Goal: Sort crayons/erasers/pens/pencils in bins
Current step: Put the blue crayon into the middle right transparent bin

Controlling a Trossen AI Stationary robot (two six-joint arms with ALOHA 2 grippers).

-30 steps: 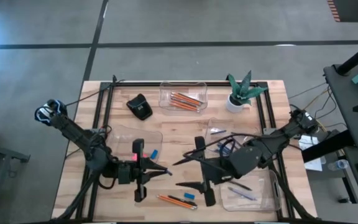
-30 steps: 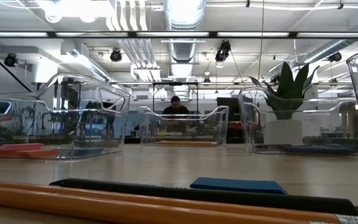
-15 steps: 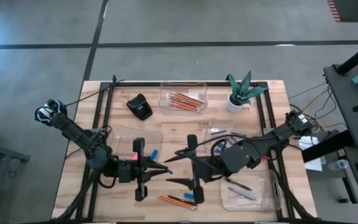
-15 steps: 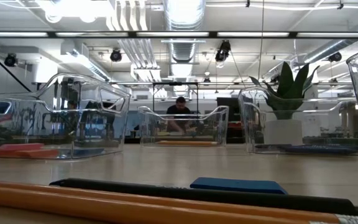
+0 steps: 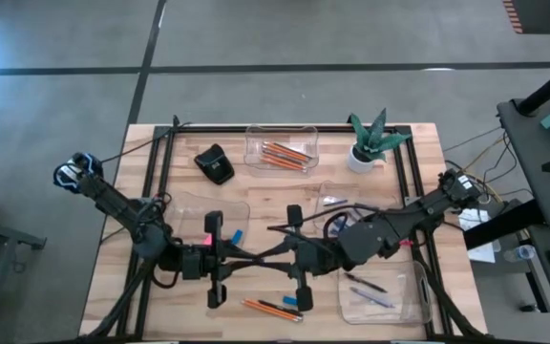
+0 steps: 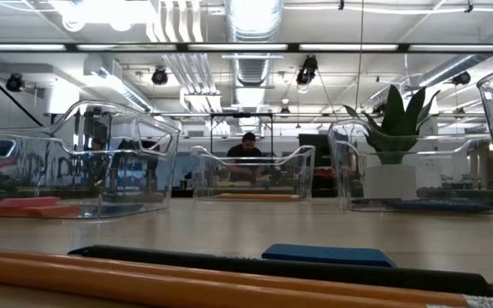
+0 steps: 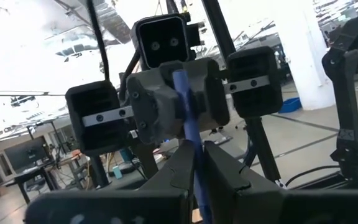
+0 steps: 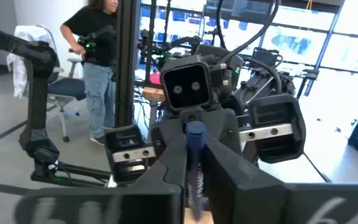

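left gripper [image 5: 246, 257] jaws clamp blue pen [image 7: 188, 134] | right gripper [image 5: 256, 258] jaws clamp it | print unreadable

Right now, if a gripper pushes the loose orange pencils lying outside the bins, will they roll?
Likely yes: the orange pencils are thin, round-looking sticks lying flat on the table, so a sideways push should roll them. They look stiff and light.

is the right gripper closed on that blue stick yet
Shut: in the right wrist view the right gripper has both dark fingers pressed against the slim blue stick.
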